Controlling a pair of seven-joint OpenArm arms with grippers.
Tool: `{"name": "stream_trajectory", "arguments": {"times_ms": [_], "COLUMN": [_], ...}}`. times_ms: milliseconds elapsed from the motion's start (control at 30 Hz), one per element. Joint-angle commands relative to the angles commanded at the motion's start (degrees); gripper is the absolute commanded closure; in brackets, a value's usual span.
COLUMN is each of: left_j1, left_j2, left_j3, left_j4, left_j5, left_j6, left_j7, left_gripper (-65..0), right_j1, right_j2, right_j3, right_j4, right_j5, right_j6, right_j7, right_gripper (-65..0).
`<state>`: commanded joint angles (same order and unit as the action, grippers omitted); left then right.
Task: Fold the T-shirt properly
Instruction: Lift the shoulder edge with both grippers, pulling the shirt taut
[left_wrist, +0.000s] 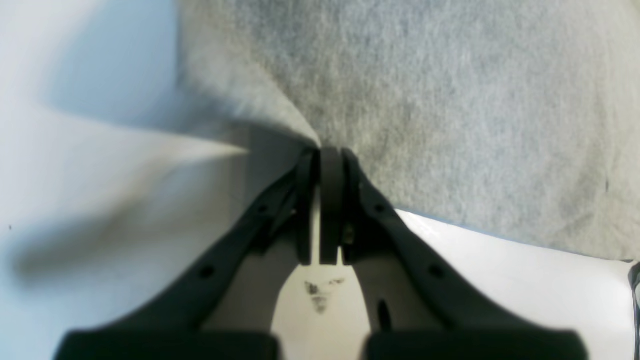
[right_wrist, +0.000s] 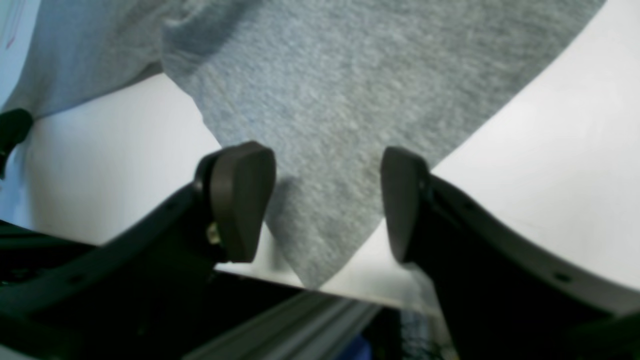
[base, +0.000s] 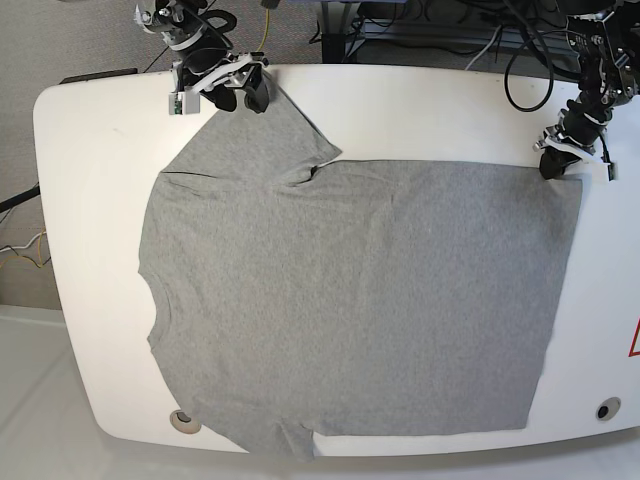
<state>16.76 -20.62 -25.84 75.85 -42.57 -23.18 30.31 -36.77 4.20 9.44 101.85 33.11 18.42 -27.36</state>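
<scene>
Dark fingers of the left gripper fill the lower part of the left wrist view, pressed together on a corner of the T-shirt; the grey cloth fans out ahead of the tips and to one side of them, while the white table shows bare on the other side and beneath the fingers. Seen from the right wrist, the right gripper stands with its two pads spread apart, and a pointed tip of the grey sleeve runs down between them, reaching past the pads toward the table edge without being pinched. From the base view, the T-shirt lies spread nearly flat across most of the table, plain side up, with some soft wrinkles. Its hem corner ends right at the left gripper, and one sleeve stretches up to the right gripper. Cables hang behind the far table edge, beyond both grippers.
</scene>
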Motion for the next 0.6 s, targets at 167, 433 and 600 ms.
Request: {"name": "stream_trajectory", "arguments": {"times_ms": [167, 433, 600], "left_j1": [0.04, 0.13, 0.19], "left_j2": [-0.07, -0.10, -0.10], "left_j3": [0.08, 0.10, 0.03], "left_j4": [0.07, 0.53, 0.78], "left_j5": [-0.10, -1.00, -1.20], "left_j6": [0.01, 0.05, 0.06], "left_j7": [-0.07, -0.14, 0.06], "left_gripper": [0.0, 0.0, 0.0], "right_j1": [0.16, 0.47, 0.62], "right_j2": [-0.05, -0.43, -0.57], "right_j3": [-0.12, 0.01, 0.02], "right_j4": [-0.91, -0.47, -0.20], "right_j5": [0.07, 0.57, 0.63], "right_j6": [0.03, -0.20, -0.12], "right_j7": [0.07, -0.07, -0.16], "right_gripper": [-35.9, -36.0, -36.1]}}
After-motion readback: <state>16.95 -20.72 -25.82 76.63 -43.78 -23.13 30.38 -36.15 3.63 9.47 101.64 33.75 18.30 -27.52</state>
